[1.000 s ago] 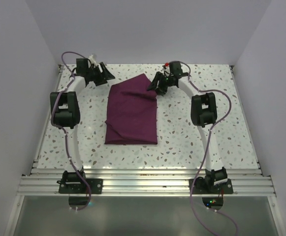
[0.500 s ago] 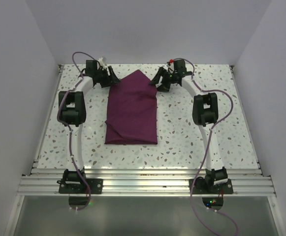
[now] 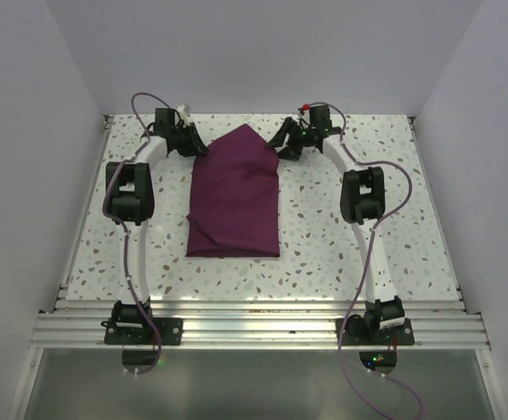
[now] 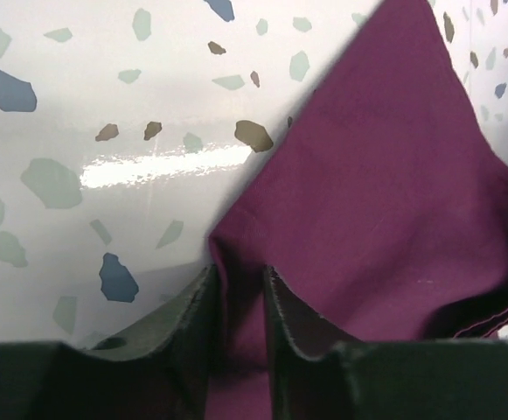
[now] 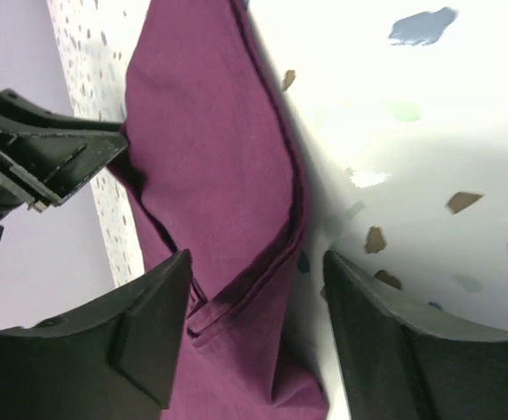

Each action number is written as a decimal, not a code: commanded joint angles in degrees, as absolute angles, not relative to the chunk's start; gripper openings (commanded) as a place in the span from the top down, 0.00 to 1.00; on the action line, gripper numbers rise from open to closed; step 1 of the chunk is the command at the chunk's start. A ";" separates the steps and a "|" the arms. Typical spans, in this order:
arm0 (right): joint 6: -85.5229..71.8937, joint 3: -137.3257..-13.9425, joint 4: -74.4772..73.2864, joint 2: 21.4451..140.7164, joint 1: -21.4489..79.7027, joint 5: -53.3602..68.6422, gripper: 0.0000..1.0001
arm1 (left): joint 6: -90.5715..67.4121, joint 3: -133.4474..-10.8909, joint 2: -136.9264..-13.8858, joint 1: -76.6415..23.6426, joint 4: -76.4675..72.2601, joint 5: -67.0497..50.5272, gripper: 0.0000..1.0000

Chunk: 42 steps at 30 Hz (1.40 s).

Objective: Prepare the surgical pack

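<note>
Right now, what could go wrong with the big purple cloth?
The left pincer is closing on only a small bit of the surgical pack, so the cloth might slip out. The right pincer is open around the other edge; if only the left side pulls, the folded cloth may skew or unfold.

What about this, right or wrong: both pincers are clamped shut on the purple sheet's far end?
Wrong. The left pincer is still closing on the purple sheet at its far end, and the right pincer is open, its fingers spread either side of the sheet's edge, per the right wrist view.
</note>
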<state>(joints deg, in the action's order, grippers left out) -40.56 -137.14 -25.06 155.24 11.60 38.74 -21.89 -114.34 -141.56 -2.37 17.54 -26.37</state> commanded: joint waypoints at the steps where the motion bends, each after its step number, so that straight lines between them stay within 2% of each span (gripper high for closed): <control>1: -41.74 -138.78 -24.96 158.38 11.16 37.27 0.36 | -20.13 -114.96 -143.44 -1.58 21.80 -26.10 0.71; 2: -42.10 -138.61 -24.35 158.38 11.08 37.61 0.38 | -20.30 -115.05 -143.44 -1.23 21.71 -26.36 0.80; 3: -42.80 -138.52 -23.39 158.38 11.16 37.79 0.41 | -20.56 -115.05 -143.44 -0.97 21.62 -26.98 0.84; 4: -43.06 -138.60 -23.12 158.38 11.25 38.40 0.47 | -21.00 -115.05 -143.44 -0.88 21.36 -27.24 0.92; 6: -43.68 -139.13 -22.76 158.82 11.34 38.76 0.52 | -21.18 -115.40 -143.35 -0.35 21.18 -27.86 1.00; 8: -44.12 -139.92 -22.85 159.17 11.42 38.94 0.60 | -21.97 -115.75 -143.00 -0.09 20.92 -27.77 1.00; 9: -44.38 -140.18 -22.68 159.17 11.51 38.94 0.67 | -22.93 -115.75 -142.65 -0.09 20.40 -27.95 1.00; 12: -45.00 -140.36 -21.45 158.99 11.69 38.85 0.81 | -24.87 -114.88 -141.25 1.22 17.77 -28.12 1.00; 15: -46.58 -142.20 -20.57 159.34 12.13 38.67 0.90 | -27.24 -113.91 -139.05 2.02 15.56 -29.43 1.00; 22: -51.06 -145.02 -18.37 158.12 12.83 39.20 0.97 | -29.53 -114.26 -134.14 2.72 15.29 -31.02 1.00; 32: -48.97 -141.42 -22.05 152.06 14.59 42.10 0.98 | -31.20 -101.18 -125.08 2.72 11.87 -33.92 1.00; 36: -45.97 -135.56 -23.12 146.62 15.38 42.36 0.99 | -32.52 -93.79 -118.67 2.72 8.17 -33.93 1.00; 42: -42.63 -127.09 -26.62 136.59 15.91 42.63 1.00 | -29.28 -89.13 -111.46 2.72 13.79 -32.00 1.00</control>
